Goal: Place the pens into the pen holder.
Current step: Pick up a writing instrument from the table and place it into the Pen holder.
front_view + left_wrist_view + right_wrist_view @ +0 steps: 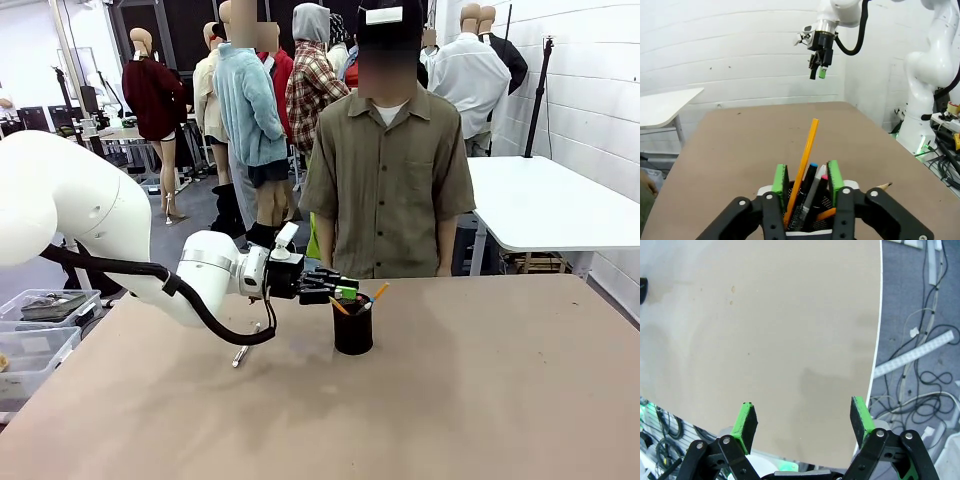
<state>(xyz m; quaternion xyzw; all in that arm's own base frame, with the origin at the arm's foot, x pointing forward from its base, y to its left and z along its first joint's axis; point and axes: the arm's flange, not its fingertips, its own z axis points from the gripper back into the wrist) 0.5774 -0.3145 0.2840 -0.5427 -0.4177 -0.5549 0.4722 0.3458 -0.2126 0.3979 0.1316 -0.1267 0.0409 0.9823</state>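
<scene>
Two green pads (781, 184) of your left gripper (807, 175) stand apart, wider than any one pen. They straddle the orange-yellow wooden pencil (806, 152), which leans free between them without being pinched. Just below, the small black metal-mesh pen holder (826, 204) sits upright on the tan table (480, 400), in front of the person (388, 170). The pencil, a blue-capped dark pen (811, 172) and a pink-tipped pen (824, 178) stand in it. One slim white-silver pen (240, 355) lies flat on the table under your left arm, near the holder, and it looks like what's left to do. Expect it to be light, stiff and smooth, so it'll likely roll or skid. Take it across the middle of its barrel, pads square to it. Mind the holder too: it's probably light enough to tip if you clip the pens. Your right gripper (802, 417) hangs wide apart and empty above the table's edge, well away.
</scene>
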